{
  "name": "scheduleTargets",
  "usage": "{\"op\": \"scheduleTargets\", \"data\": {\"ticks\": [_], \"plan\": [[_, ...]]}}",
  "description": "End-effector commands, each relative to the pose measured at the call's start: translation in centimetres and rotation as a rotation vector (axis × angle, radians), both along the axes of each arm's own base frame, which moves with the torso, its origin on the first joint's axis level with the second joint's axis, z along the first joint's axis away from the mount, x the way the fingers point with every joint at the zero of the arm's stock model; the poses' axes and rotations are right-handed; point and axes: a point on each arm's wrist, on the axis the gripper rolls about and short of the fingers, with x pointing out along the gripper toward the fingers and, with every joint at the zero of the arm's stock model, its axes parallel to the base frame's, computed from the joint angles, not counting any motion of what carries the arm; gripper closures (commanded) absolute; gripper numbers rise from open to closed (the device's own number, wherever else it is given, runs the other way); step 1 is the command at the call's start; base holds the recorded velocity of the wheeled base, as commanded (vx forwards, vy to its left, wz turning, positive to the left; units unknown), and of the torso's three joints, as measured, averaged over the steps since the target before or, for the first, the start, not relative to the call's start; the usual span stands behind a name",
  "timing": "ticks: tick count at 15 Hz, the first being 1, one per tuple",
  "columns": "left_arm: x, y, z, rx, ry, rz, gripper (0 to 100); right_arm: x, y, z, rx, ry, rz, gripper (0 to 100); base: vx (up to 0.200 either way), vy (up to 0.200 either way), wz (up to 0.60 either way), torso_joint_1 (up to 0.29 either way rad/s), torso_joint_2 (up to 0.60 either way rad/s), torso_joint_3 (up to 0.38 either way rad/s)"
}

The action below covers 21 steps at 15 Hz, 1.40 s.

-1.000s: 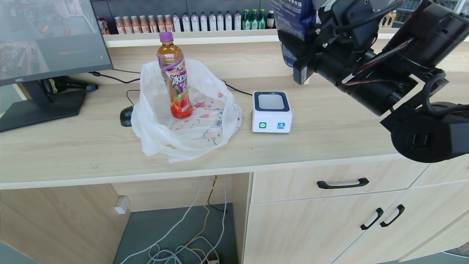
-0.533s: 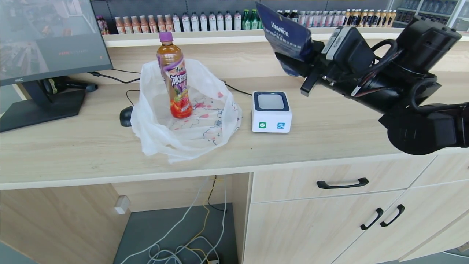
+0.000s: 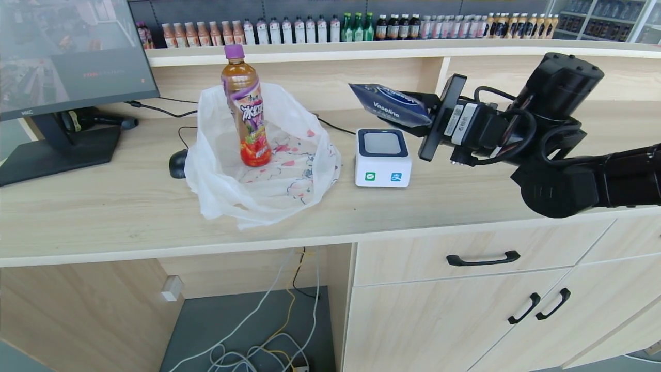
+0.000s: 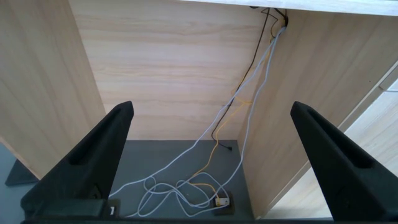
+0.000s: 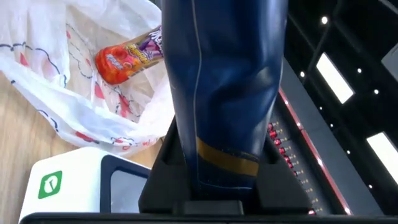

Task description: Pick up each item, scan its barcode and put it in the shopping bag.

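Spanning the view, the wooden surface (image 3: 465, 191) carries the white shopping bag (image 3: 222, 186), open, with a labelled juice bottle (image 3: 247, 111) upright inside. At its 3 o'clock, just beside, sits the scanner (image 3: 382, 157). The right tool (image 3: 424, 109) grips a blue pouch (image 3: 390, 105) with white lettering above the scanner. The left tool (image 4: 211, 112) gapes wide, facing the recess (image 4: 186, 93) under the surface.

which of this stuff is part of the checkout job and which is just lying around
Job: blue pouch in right gripper, barcode scanner, shopping bag, drink bottle standing in it.
Lying about: monitor, mouse, floor cables, shelf bottles behind.
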Motion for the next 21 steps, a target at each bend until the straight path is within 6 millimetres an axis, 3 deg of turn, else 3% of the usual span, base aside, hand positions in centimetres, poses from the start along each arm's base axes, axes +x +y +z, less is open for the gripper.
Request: {"op": "scheduleTargets", "data": {"ticks": [1,5,8,21], "plan": [[0.0,0.0,0.0,0.0,0.0,0.0,0,1.1,-0.6,-0.7,-0.007,0.011,-0.016,100,0.0,0.0,0.0,0.0,0.0,0.0],[0.0,0.0,0.0,0.0,0.0,0.0,0,2.3,-0.6,-0.9,-0.012,-0.023,-0.023,100,0.0,0.0,0.0,0.0,0.0,0.0],[0.0,0.0,0.0,0.0,0.0,0.0,0,2.9,-0.3,-2.2,-0.031,-0.009,-0.024,100,0.0,0.0,0.0,0.0,0.0,0.0],[0.0,0.0,0.0,0.0,0.0,0.0,0,3.5,-0.1,-4.2,-0.055,0.037,-0.028,100,0.0,0.0,0.0,0.0,0.0,0.0]]}}
